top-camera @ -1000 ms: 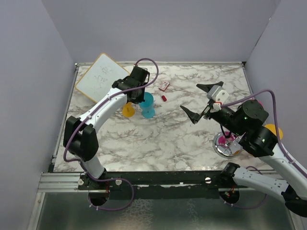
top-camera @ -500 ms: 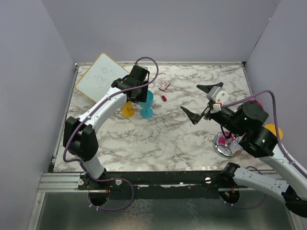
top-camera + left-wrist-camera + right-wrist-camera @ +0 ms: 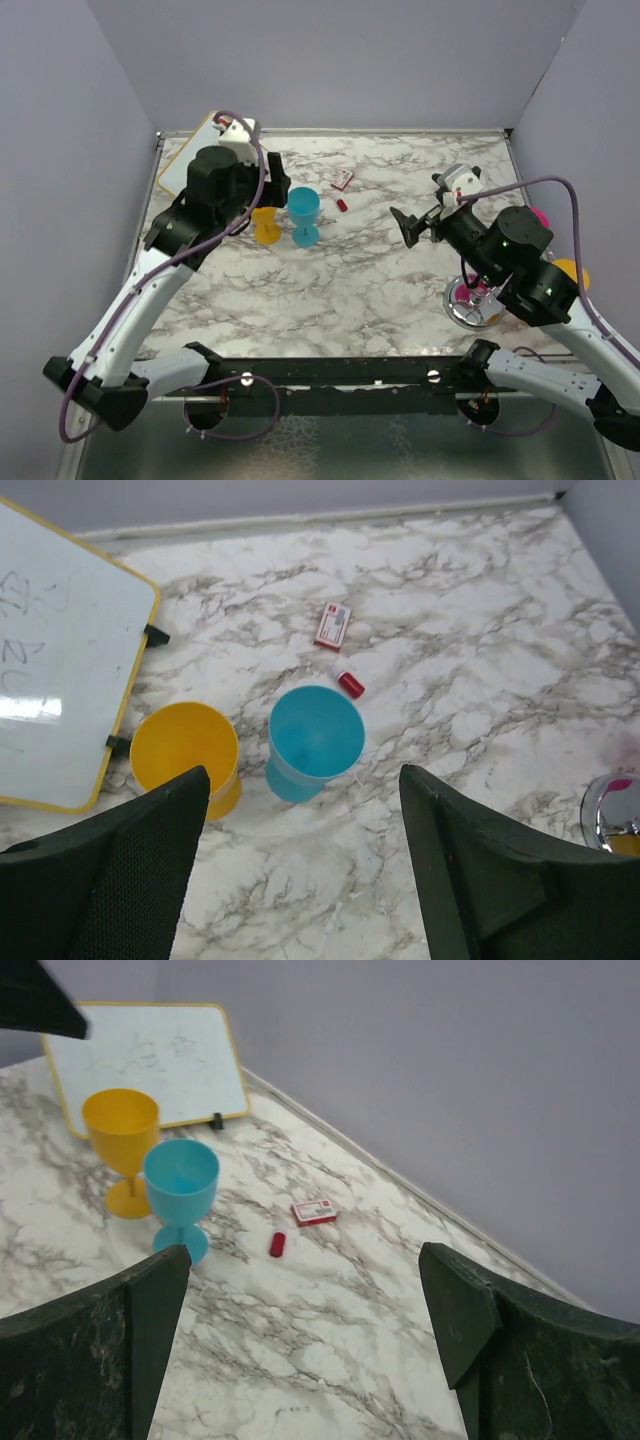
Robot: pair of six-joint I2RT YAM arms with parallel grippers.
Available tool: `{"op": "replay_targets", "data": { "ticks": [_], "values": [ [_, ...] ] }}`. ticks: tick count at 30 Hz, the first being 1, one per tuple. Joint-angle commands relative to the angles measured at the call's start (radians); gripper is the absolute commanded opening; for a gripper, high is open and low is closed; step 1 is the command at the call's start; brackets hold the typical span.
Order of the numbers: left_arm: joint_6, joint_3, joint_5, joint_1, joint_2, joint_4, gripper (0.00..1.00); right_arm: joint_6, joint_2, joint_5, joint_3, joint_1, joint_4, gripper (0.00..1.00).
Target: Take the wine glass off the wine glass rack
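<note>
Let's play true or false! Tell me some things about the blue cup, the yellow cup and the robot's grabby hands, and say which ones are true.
1. The blue plastic wine glass stands upright on the marble table. True.
2. The yellow plastic wine glass lies on its side. False: it stands upright beside the blue one.
3. The left gripper holds the blue glass. False: it is open and empty, touching neither glass.
4. The right gripper is open and empty. True.
5. The small red and white box lies inside the blue glass. False: it lies on the marble, beyond the glasses.

Blue wine glass (image 3: 304, 214) upright, off rack (image 3: 466, 312)
</note>
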Motion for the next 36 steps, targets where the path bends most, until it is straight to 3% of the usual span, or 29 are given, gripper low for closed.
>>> {"op": "replay_targets", "data": {
  "ticks": [1, 6, 13, 15, 18, 25, 29, 36],
  "values": [
    [0.036, -0.218, 0.135, 0.001, -0.147, 0.274, 0.81, 0.070, 0.088, 0.326, 0.096, 0.007, -0.095, 0.99],
    [0.061, -0.374, 0.191, 0.002, -0.261, 0.493, 0.85, 0.105, 0.217, 0.487, 0.187, -0.018, -0.150, 0.99],
    [0.107, -0.488, 0.178, 0.001, -0.326, 0.604, 0.85, 0.282, 0.393, 0.207, 0.348, -0.351, -0.344, 0.99],
    [0.117, -0.514, 0.159, -0.007, -0.349, 0.604, 0.86, 0.315, 0.422, 0.202, 0.373, -0.406, -0.381, 0.99],
    [0.144, -0.533, 0.116, -0.035, -0.373, 0.583, 0.87, 0.356, 0.427, 0.232, 0.375, -0.465, -0.413, 0.99],
    [0.187, -0.541, 0.009, -0.148, -0.403, 0.546, 0.90, 0.477, 0.375, 0.154, 0.350, -0.758, -0.487, 0.99],
    [0.199, -0.542, -0.017, -0.196, -0.416, 0.538, 0.91, 0.525, 0.341, 0.196, 0.333, -0.816, -0.523, 0.99],
    [0.231, -0.548, -0.067, -0.256, -0.441, 0.534, 0.93, 0.469, 0.299, 0.224, 0.249, -0.918, -0.451, 0.99]
  ]
}}
